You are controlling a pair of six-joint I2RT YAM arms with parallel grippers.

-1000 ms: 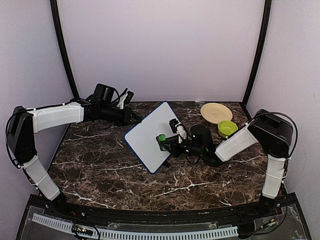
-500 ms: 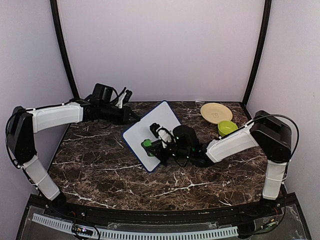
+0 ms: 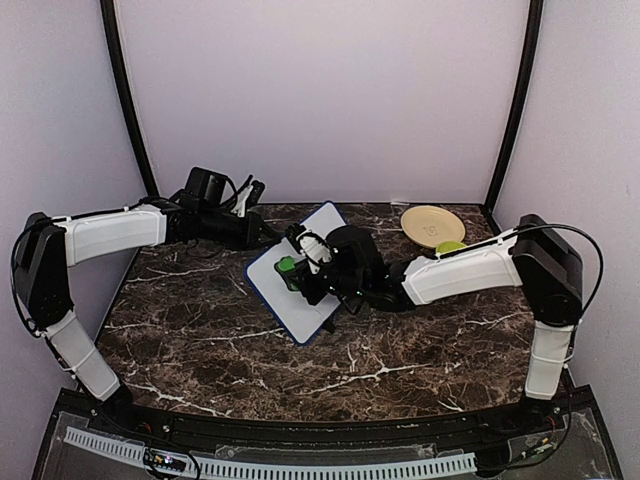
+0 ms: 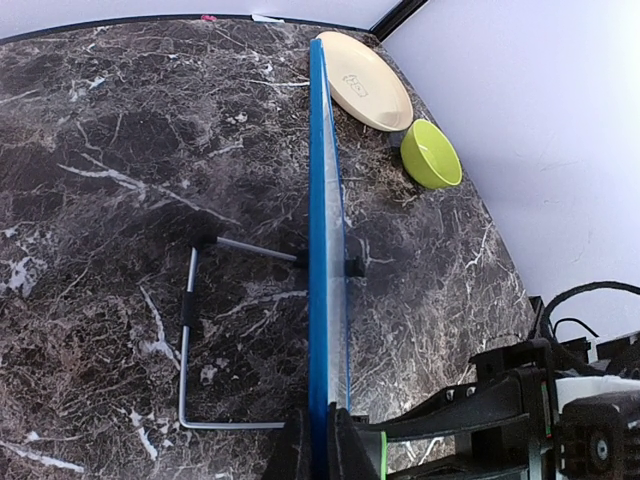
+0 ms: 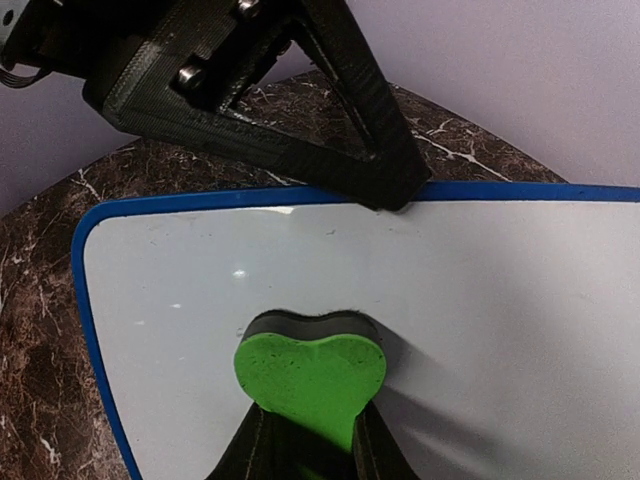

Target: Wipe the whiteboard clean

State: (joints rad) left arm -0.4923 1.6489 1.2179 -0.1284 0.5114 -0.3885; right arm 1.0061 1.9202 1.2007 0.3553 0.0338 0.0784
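The whiteboard [image 3: 312, 310], white with a blue rim, stands tilted at the table's middle. My left gripper [image 3: 268, 238] is shut on its upper rim; in the left wrist view the board [image 4: 318, 250] shows edge-on between the fingers [image 4: 292, 450]. My right gripper [image 3: 295, 270] is shut on the green eraser [image 3: 286, 265] and presses it against the board's upper left part. In the right wrist view the eraser [image 5: 310, 370] lies flat on the plain white board [image 5: 480, 300], just below the left gripper's fingers [image 5: 300, 120].
A yellow plate [image 3: 432, 225] and a green bowl [image 3: 450, 247], partly hidden by my right arm, sit at the back right. A wire stand [image 4: 190, 340] props the board from behind. Walls close in at the back and sides.
My right gripper has slid the eraser across the board, from about its middle leftward and up to the upper left part. The left arm and board have stayed put.
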